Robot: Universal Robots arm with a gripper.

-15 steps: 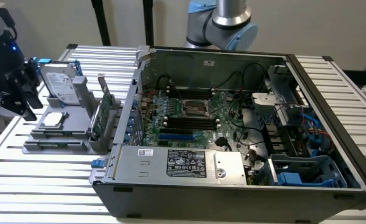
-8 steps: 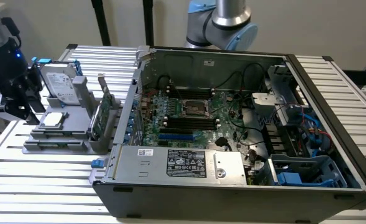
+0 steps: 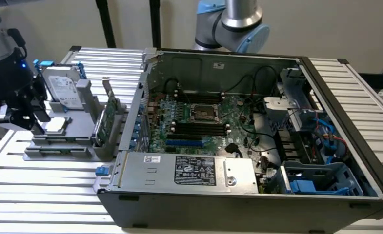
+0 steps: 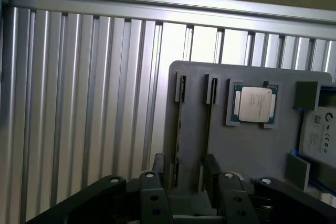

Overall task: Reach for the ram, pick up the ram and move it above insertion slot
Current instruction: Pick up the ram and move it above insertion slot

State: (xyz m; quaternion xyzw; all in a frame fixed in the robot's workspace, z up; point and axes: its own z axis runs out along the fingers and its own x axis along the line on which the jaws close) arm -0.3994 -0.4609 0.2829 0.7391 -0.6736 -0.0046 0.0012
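Note:
A grey holder [image 4: 247, 150] carries two thin boards standing on edge in its slots. The ram [image 4: 180, 124] is the dark strip in the slot farther from the CPU. A second board edge [image 4: 210, 119] stands in the neighbouring slot. My gripper [image 4: 184, 169] hovers above the holder, open, its dark fingers [image 4: 157, 165] on either side of the ram's line and touching nothing. In the exterior view the black gripper [image 3: 22, 117] hangs at the holder's [image 3: 61, 146] left end. Green boards [image 3: 109, 122] stand at its right end, and I cannot tell them apart there.
A CPU [image 4: 255, 103] and a silver labelled hard drive [image 3: 64, 87] also sit in the holder. The open computer case [image 3: 243, 190] with its motherboard [image 3: 204, 122] and dark memory slots lies to the exterior view's right. Ribbed aluminium table [image 4: 79, 103] surrounds everything.

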